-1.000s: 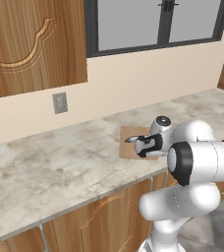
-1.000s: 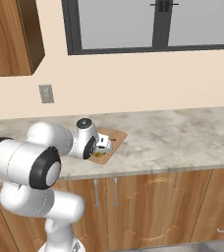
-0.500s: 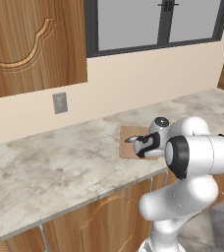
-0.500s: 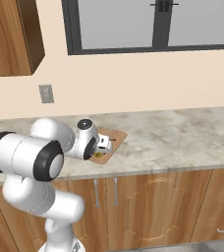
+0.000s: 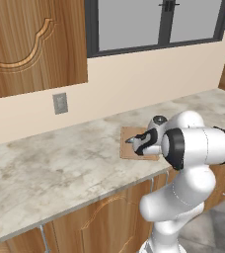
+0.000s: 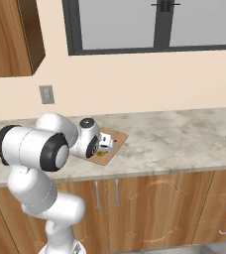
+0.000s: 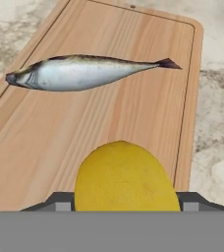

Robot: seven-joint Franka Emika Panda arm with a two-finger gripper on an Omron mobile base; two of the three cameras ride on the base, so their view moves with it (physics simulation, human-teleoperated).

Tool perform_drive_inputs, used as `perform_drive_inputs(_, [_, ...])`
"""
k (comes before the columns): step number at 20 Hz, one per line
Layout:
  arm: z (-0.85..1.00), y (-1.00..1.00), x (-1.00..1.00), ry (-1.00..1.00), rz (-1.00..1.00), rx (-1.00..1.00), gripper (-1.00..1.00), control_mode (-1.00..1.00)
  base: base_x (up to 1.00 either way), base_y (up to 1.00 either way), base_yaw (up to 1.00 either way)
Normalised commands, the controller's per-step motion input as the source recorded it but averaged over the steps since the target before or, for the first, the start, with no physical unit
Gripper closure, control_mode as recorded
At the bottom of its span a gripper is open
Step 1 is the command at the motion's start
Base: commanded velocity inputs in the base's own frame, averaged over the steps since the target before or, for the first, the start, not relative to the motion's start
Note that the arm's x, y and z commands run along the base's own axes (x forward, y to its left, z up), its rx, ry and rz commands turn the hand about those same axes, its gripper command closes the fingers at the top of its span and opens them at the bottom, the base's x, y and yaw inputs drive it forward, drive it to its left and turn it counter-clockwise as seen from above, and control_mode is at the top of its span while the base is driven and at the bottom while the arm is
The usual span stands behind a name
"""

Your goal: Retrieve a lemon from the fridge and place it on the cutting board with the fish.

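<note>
Jaws clamp the lemon [image 7: 127,178] at hand view bottom center, over the cutting board [image 7: 109,128] near its lower edge, fish [image 7: 84,72] upper left, bare wood between, marble tabletop [image 7: 217,108] right.

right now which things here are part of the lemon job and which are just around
Job: lemon, in the gripper; cutting board; fish lying on the board.

Just around: marble counter; wall outlet; window; wooden upper cabinet.
</note>
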Motion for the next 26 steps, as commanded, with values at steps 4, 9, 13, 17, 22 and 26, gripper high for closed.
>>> perform_drive_inputs(4, [-0.12, 0.0, 0.04, 0.0, 0.0, 0.0, -1.0, -1.0, 0.0, 0.0, 0.0])
perform_drive_inputs(9, [-0.03, 0.0, 0.01, 0.0, 0.0, 0.0, -1.0, -1.0, 0.0, 0.0, 0.0])
perform_drive_inputs(13, [0.04, 0.03, 0.02, 0.0, 0.0, 0.0, -1.0, -1.0, 0.0, 0.0, 0.0])
perform_drive_inputs(17, [0.2, 0.0, 0.0, 0.0, 0.0, -0.05, -1.0, -1.0, 0.0, 0.0, 0.0])
perform_drive_inputs(22, [0.6, 0.05, -0.03, 0.01, 0.0, -0.09, -1.0, -1.0, 0.0, 0.0, 0.0])
perform_drive_inputs(26, [0.7, -0.03, -0.52, 0.0, 0.0, -0.02, -1.0, -1.0, 0.0, 0.0, 0.0])
